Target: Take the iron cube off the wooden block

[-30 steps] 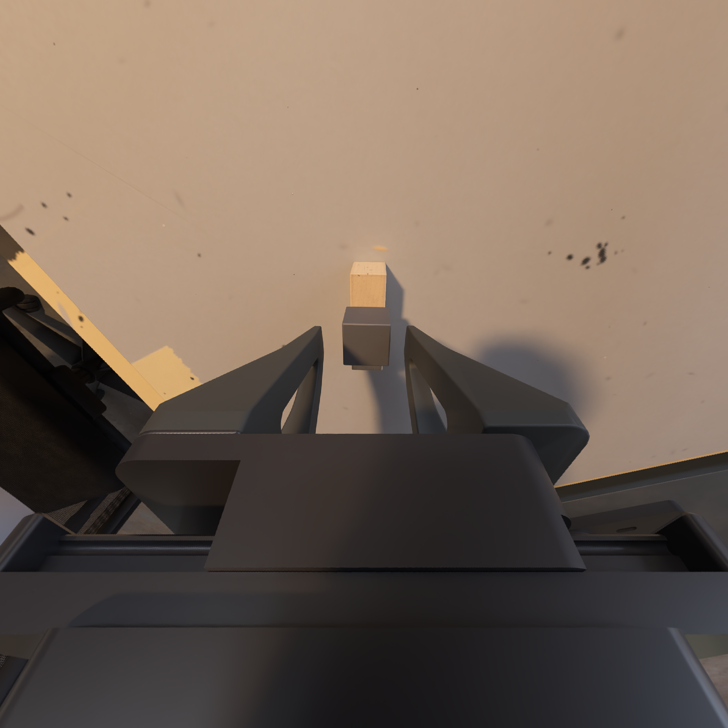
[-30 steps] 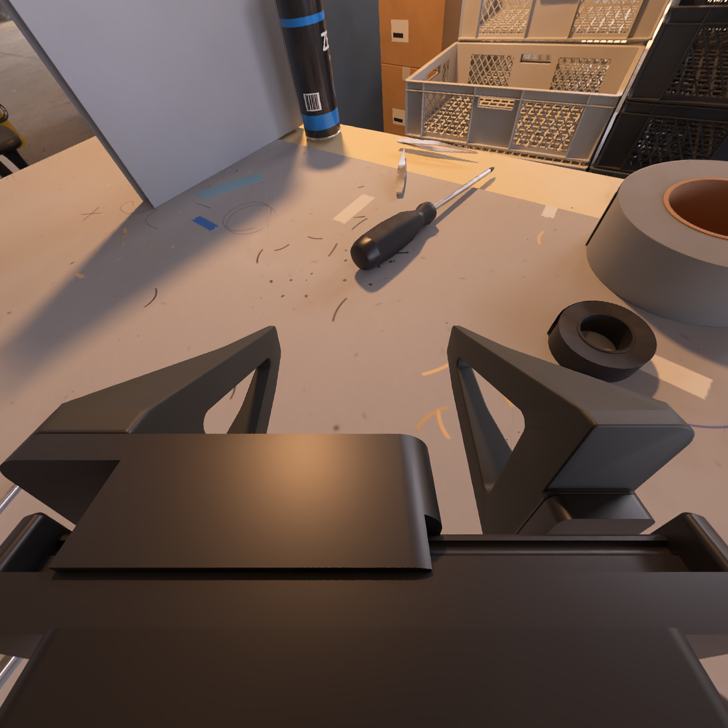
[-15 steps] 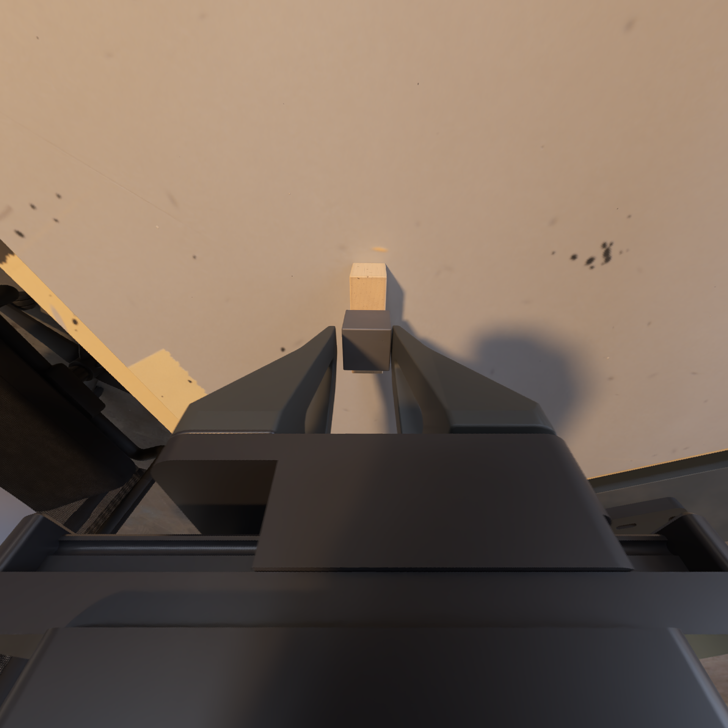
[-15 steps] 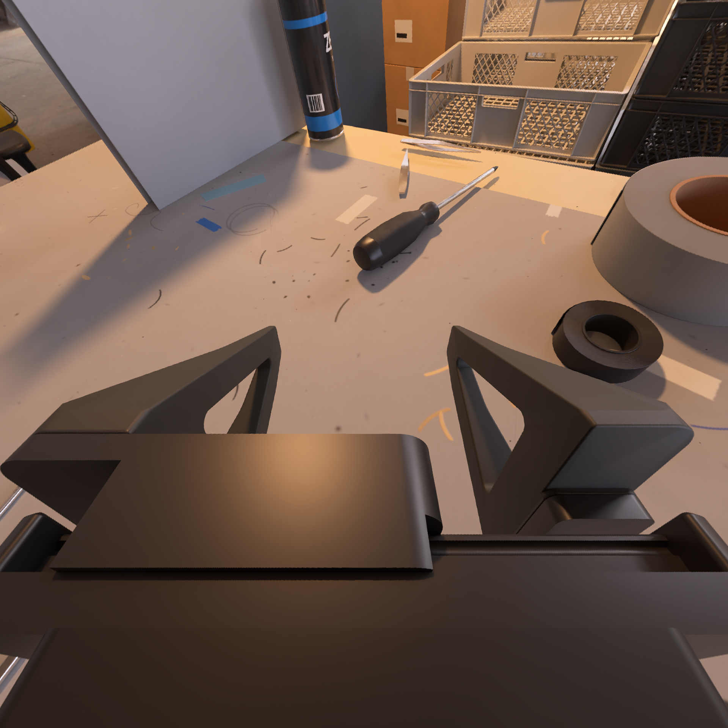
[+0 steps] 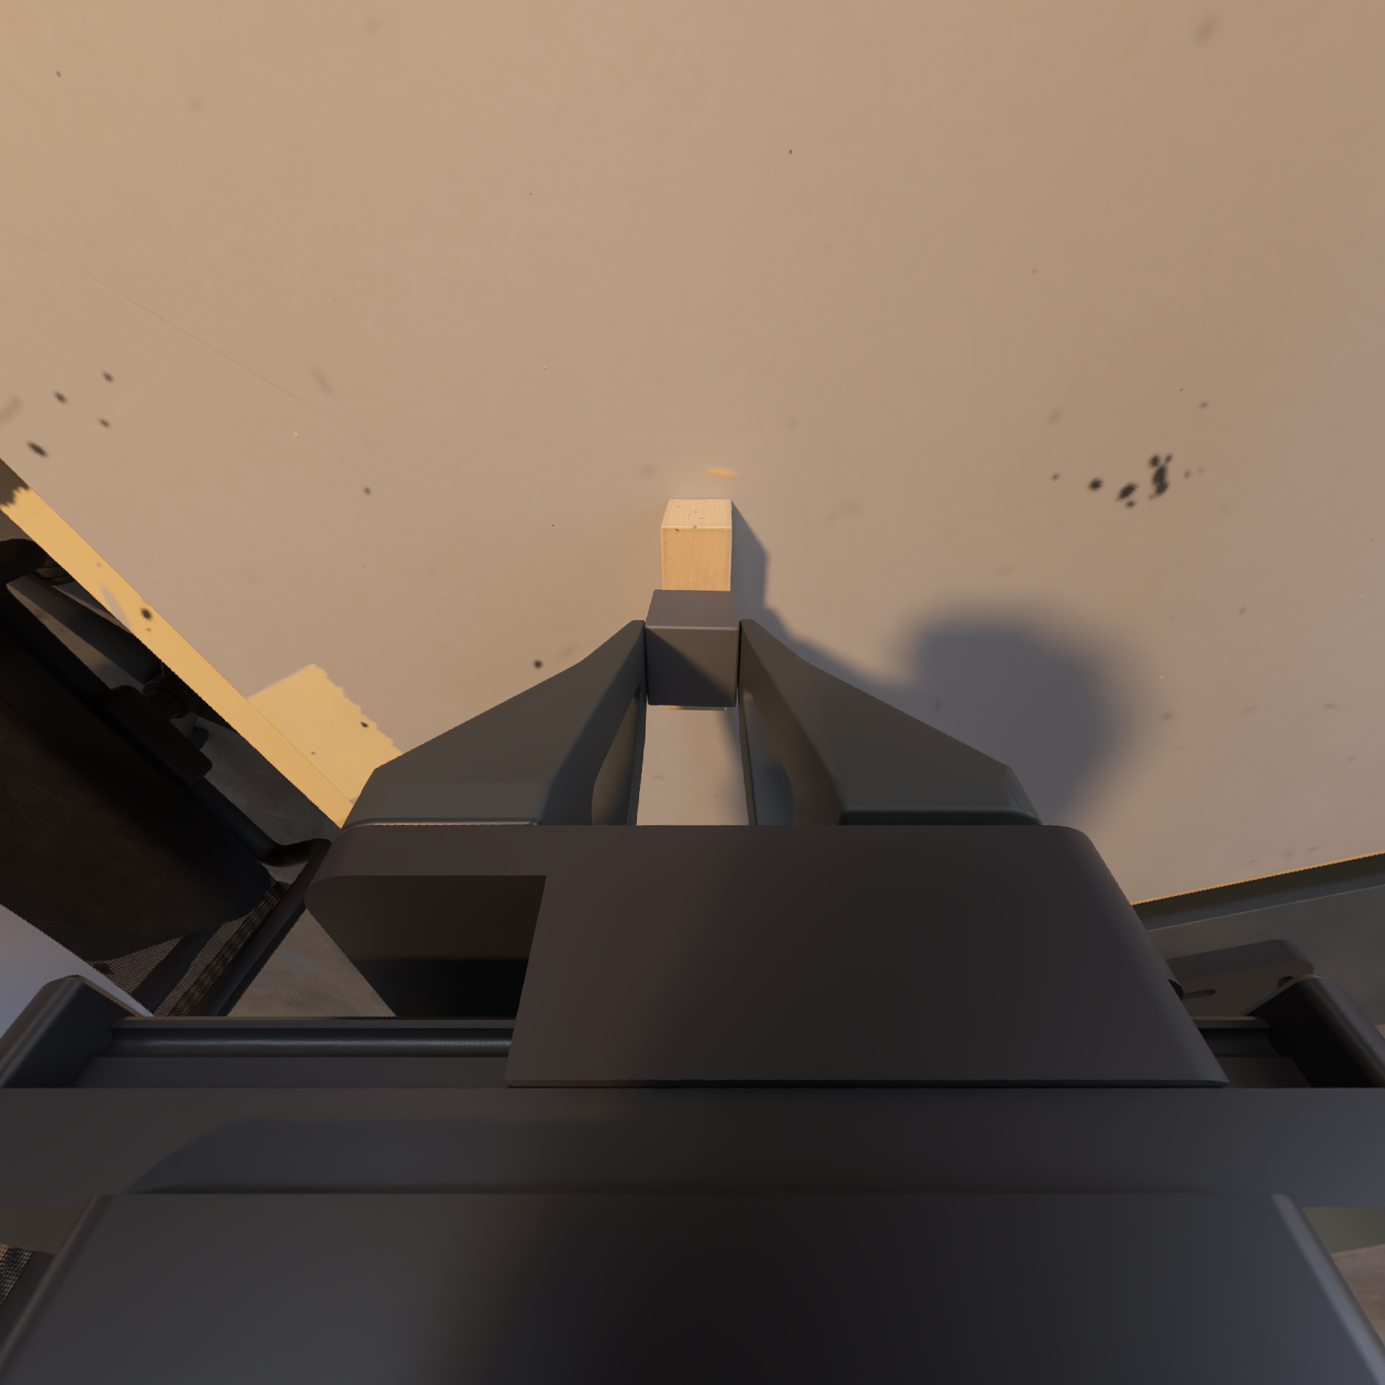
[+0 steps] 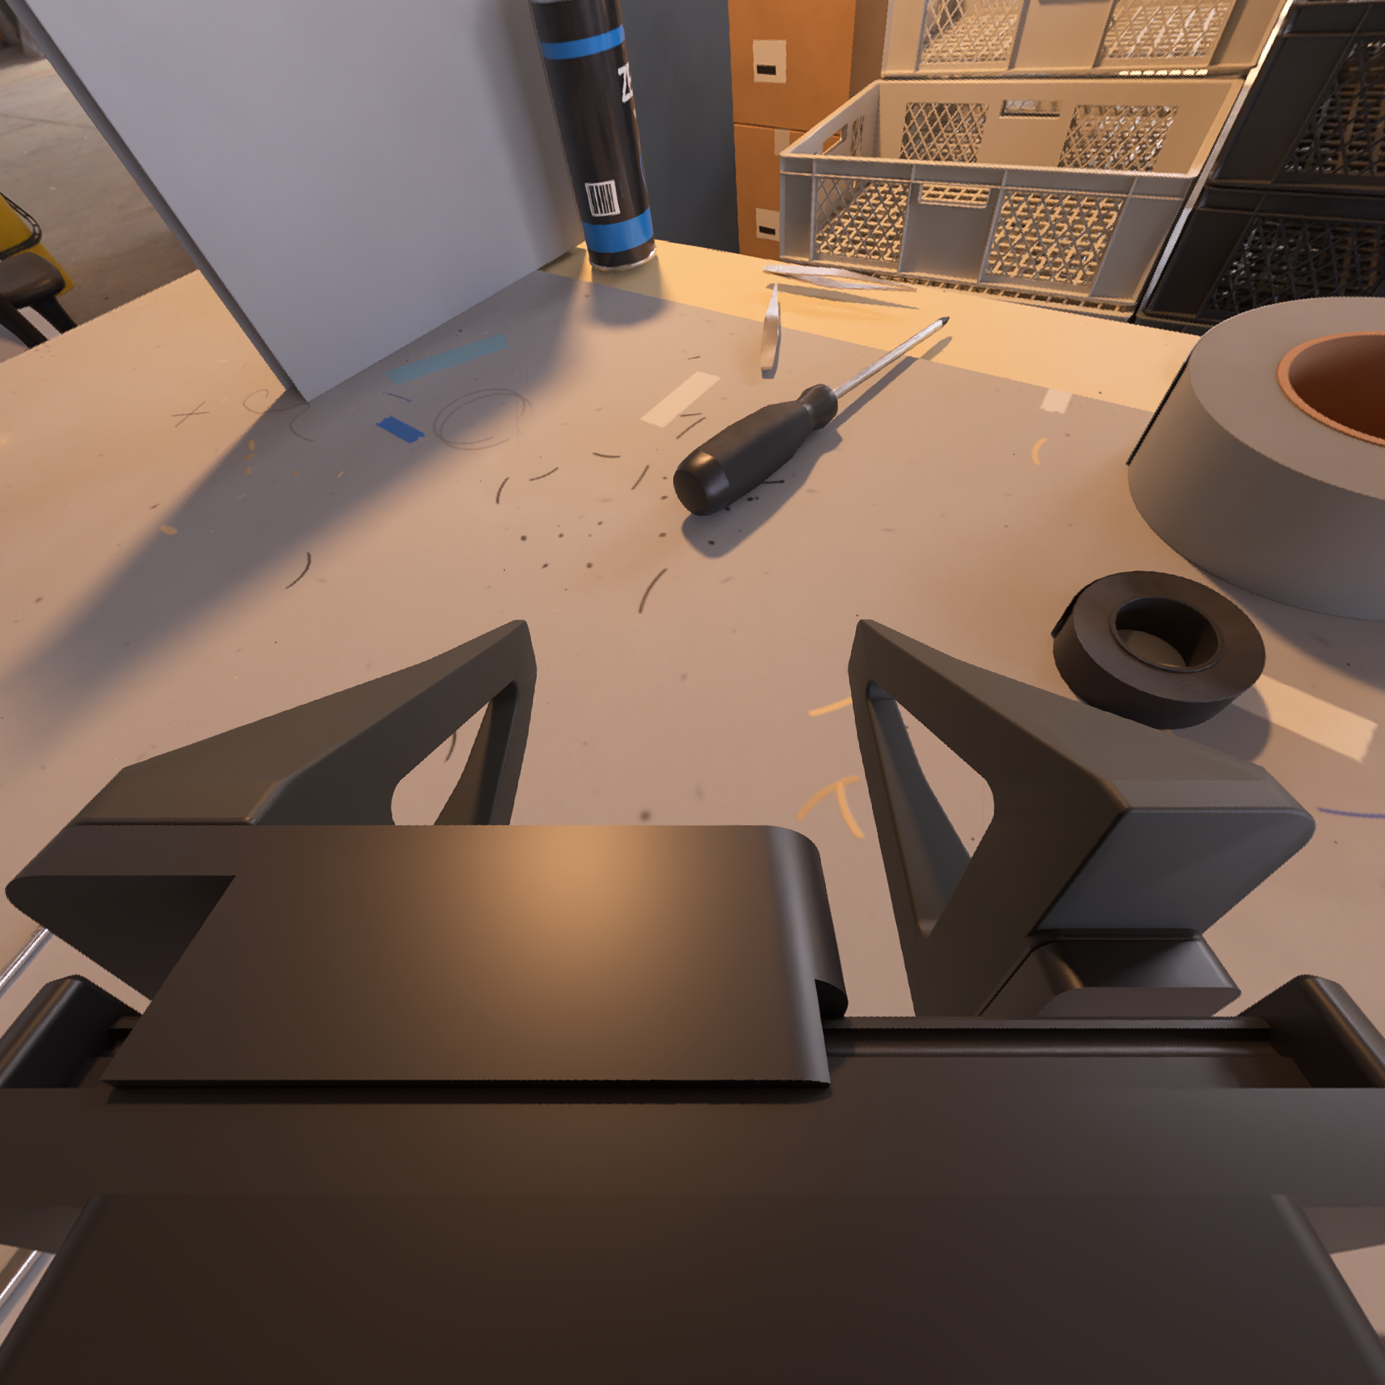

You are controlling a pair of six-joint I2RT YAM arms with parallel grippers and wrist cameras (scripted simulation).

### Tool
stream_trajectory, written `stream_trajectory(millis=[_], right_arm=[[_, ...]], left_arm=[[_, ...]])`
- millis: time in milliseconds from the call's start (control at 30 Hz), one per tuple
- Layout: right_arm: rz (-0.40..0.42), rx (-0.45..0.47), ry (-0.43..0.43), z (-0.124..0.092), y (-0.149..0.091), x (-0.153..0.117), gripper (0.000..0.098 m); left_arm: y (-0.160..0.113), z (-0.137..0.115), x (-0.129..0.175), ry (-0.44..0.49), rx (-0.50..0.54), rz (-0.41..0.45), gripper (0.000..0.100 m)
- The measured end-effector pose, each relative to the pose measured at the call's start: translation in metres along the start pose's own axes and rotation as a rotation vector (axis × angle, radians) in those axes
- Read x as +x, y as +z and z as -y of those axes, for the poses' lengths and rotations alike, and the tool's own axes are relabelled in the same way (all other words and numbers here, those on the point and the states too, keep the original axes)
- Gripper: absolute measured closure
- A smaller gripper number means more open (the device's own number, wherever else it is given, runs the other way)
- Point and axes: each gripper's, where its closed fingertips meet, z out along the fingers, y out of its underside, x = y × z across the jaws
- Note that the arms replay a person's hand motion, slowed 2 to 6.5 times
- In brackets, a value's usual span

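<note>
In the left wrist view the dark grey iron cube (image 5: 691,659) sits between my left gripper's (image 5: 692,637) fingers, which press on its left and right sides. A thin pale strip shows under the cube's near edge. A light wooden block (image 5: 695,545) stands on the tan table just beyond the cube, close to it or touching it. My right gripper (image 6: 689,637) is open and empty over another part of the table. Neither the cube nor the block shows in the right wrist view.
Ahead of the right gripper lie a black-handled screwdriver (image 6: 757,450), a small black tape roll (image 6: 1158,648) and a large grey tape roll (image 6: 1274,457). A black and blue can (image 6: 596,135), a white panel (image 6: 315,165) and crates (image 6: 989,180) stand farther back.
My left gripper's fingers have closed from wide open onto the sides of the iron cube. The right gripper has stayed open and its view has barely shifted.
</note>
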Motion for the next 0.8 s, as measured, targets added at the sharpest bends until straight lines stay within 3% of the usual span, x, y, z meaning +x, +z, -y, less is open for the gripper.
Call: stream_trajectory(millis=[800], right_arm=[[-0.007, -0.003, 0.0, 0.0, -0.003, 0.002, 0.0271]], left_arm=[[-0.012, 0.003, -0.001, -0.02, 0.014, 0.017, 0.08]])
